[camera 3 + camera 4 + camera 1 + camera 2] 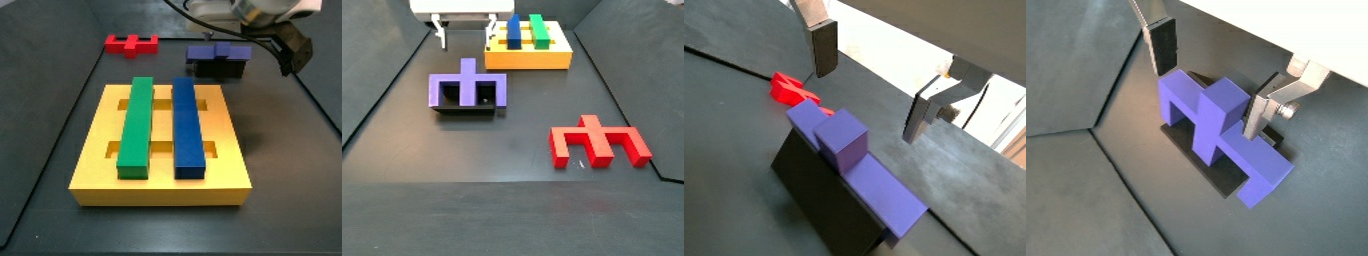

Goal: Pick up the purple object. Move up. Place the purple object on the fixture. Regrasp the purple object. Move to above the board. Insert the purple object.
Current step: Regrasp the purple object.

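Side views record the yellow board (160, 150) close to the fixture (466, 108); the purple piece (1213, 125) is seated on it. The pincer (1213, 85) is spread above it, empty. An off-centre regrasp could tilt the piece, jamming insertion.

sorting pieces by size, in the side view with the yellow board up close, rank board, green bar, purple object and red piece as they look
1. yellow board
2. green bar
3. purple object and red piece: alike, both farther away, so unranked.

The tool hangs open beside the purple object.
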Controlling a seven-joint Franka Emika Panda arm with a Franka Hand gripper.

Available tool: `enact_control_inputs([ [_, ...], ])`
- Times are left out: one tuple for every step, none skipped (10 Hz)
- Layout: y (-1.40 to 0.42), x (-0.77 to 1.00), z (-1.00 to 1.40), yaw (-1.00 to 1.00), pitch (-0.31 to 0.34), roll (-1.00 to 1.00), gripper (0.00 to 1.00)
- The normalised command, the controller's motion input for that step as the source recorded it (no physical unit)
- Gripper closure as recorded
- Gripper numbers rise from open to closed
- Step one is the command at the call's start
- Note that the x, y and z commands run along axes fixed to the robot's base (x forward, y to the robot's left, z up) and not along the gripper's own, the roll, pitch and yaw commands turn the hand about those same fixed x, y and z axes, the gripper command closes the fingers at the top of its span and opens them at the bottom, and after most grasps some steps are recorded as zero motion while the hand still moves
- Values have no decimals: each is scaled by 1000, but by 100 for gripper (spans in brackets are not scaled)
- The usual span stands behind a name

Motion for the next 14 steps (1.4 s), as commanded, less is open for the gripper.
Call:
enact_control_inputs([
  [14, 29, -331, -131, 11, 114, 0],
  [37, 60, -371, -183, 31, 106, 0],
  [71, 0, -320, -300, 69, 114, 0],
  [123, 17, -211, -289, 100, 89, 0],
  [157, 117, -114, -314, 231, 89, 0],
  [180, 86, -114, -323, 189, 43, 0],
  [129, 6, -163, -283, 89, 20, 0],
  [97, 0, -249, -229, 0, 0, 0],
  [91, -97, -200, -71, -100, -69, 0],
  [60, -29, -31, 0, -71, -120, 0],
  [89, -14, 0, 0, -80, -171, 0],
  [66, 0, 0, 57, -17, -194, 0],
  [17, 0, 0, 46, 0, -77, 0],
  [0, 0, -31, 17, -80, -66, 0],
])
